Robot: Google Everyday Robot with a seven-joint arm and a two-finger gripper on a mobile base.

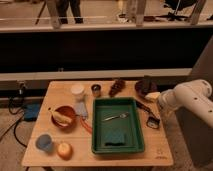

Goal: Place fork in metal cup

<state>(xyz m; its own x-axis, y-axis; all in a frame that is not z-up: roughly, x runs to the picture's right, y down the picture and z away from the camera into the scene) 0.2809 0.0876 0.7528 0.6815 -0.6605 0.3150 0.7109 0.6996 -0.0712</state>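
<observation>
While the fork [116, 117] lies flat inside the green tray [131, 134], the metal cup [96, 90] stands upright just behind the tray's rear left corner, beside the white cup [77, 91]. The gripper [154, 96] hangs over the right side of the table [160, 155], apart from the fork. Whether it is wide or narrow cannot be told.

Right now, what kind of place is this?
Probably an indoor robot test area: a small wooden table staged with a green plastic tray holding a slim silver fork, and a long dark barrier behind. The gripper hangs at the table's right edge.
</observation>
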